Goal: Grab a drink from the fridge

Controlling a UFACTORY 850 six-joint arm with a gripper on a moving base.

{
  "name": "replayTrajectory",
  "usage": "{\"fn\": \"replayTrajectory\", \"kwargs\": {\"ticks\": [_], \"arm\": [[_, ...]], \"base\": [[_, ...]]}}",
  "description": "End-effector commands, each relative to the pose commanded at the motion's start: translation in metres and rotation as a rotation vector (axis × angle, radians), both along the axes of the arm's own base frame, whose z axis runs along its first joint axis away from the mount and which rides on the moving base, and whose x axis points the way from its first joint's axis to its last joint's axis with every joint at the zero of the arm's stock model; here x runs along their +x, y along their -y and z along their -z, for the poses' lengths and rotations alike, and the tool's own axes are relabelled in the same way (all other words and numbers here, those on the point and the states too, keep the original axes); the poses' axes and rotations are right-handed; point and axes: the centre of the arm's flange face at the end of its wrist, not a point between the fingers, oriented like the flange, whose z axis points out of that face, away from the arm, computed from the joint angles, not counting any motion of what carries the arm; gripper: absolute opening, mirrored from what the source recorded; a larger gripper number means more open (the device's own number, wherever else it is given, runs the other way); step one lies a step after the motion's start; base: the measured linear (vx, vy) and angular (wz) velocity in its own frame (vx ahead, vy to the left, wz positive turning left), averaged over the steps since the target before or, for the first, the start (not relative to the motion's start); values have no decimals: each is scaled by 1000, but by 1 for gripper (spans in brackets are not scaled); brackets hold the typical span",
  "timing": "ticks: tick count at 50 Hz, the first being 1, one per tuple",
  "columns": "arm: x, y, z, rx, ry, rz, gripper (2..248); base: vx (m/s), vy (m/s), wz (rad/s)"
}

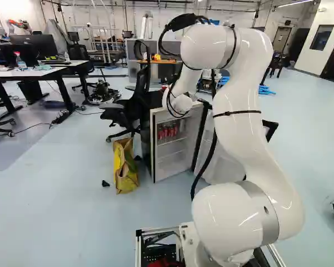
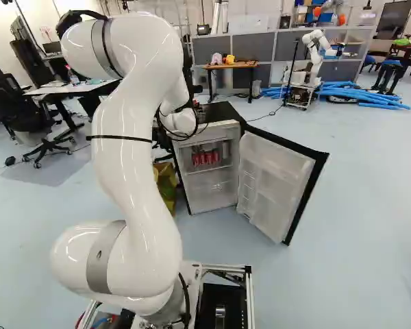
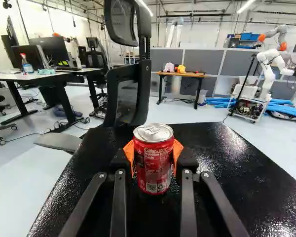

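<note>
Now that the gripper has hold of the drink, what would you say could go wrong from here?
If the gripper opens while the red can is not flat on the fridge's black top, the can could drop or tip. The office chair stands close beyond that top, so reaching further might bump it. The fridge door stands open and might get knocked if the base drives ahead.

White print [image 3: 156, 170] on the red can [image 3: 153, 158]

Bright ceiling strips [image 3: 247, 6] light the room, leaving speckled glare on the black fridge top [image 3: 237, 163].
</note>
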Motion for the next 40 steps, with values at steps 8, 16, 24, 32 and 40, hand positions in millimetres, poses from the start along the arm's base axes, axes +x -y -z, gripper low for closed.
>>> {"fn": "replayTrajectory", "kwargs": {"ticks": [8,16,24,32,40], "arm": [[0,0,0,0,0,0,96],[0,0,0,0,0,0,96],[0,0,5,0,-7,0,96],[0,0,5,0,-7,0,96],[0,0,5,0,-7,0,96]], "base": [[0,0,0],[0,0,0],[0,0,0],[0,0,0],[0,0,0]]}}
